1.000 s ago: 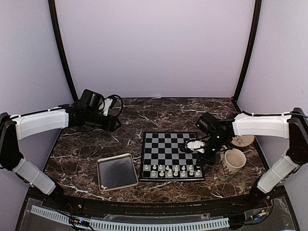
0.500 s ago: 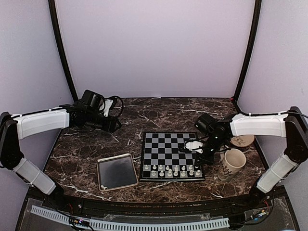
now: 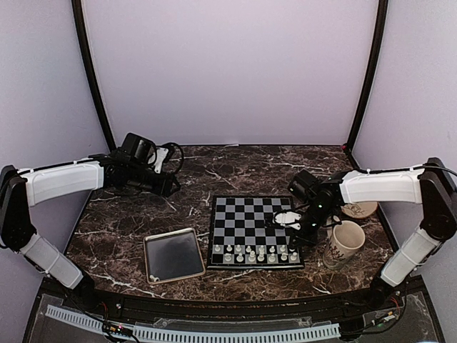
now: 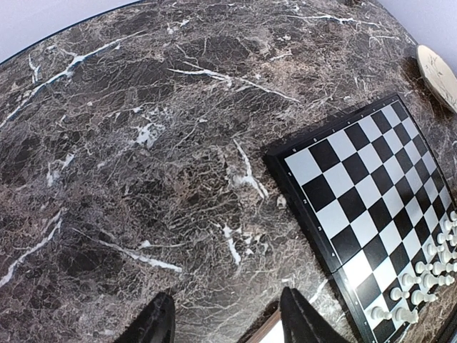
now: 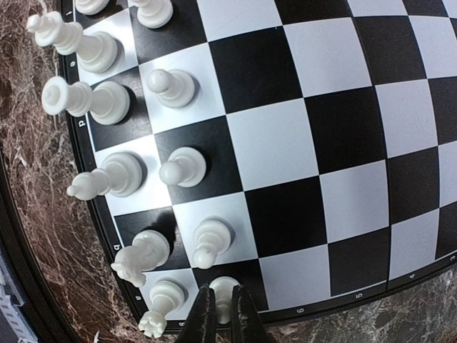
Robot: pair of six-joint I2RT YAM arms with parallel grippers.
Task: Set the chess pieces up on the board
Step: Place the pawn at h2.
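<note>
The left gripper (image 4: pixel 227 325) hangs over bare worktop (image 4: pixel 143 179) off the far-left corner of the board (image 3: pixel 246 211), jaws apart with nothing between them. Near the front edge, just left of the board, the metal tray (image 3: pixel 168 234) holds what appear to be two stray pieces (image 3: pixel 154 277) in its near-left corner. On the board, the chess pieces (image 3: pixel 255 252) occupy the two nearest ranks; the far ranks carry none. The right gripper (image 5: pixel 220 309) is over the near-right corner of the board, jaws closed on the head of a pawn (image 5: pixel 223 286) at the end of the second rank; whether its base touches the square cannot be determined. Handling assessment: the pieces appear very light, rigid and smooth, and taller than their bases are wide, so they are likely to tip or slip under a sideways nudge. Grip each piece from above, across the head or neck. Keep the fingertips off its neighbours, which stand just beside it. Right of the board stands a mug (image 3: pixel 344 244); its contents cannot be determined. Behind it lies a saucer (image 3: pixel 360 209), partly hidden by the arm.
</note>
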